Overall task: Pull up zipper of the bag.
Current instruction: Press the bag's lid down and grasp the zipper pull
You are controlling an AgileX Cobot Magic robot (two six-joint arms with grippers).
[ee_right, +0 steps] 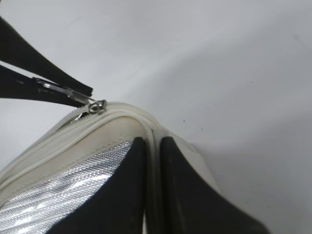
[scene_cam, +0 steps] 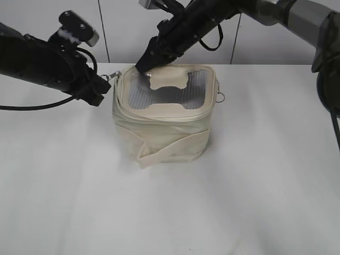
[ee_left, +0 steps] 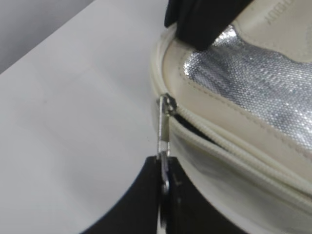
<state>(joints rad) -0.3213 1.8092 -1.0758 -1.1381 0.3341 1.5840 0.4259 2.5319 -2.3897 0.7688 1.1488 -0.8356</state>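
Observation:
The cream bag [scene_cam: 164,138] stands mid-table, grey mesh lid up, strap across its front. The cream zipper [ee_left: 229,146] runs round the lid rim; below the slider a dark gap shows. My left gripper [ee_left: 165,168] is shut on the silver zipper pull [ee_left: 164,127] at the bag's back left corner [scene_cam: 109,79]. My right gripper [ee_right: 153,146] is shut on the bag's lid rim at the back edge [scene_cam: 146,62]. The right wrist view shows the slider [ee_right: 96,106] and the left jaws holding the pull. A second pull ring [scene_cam: 223,97] hangs at the right side.
The white table [scene_cam: 255,186] lies all round the bag, with a white wall behind. Both black arms reach in from the sides, left arm [scene_cam: 42,64] and right arm [scene_cam: 212,18].

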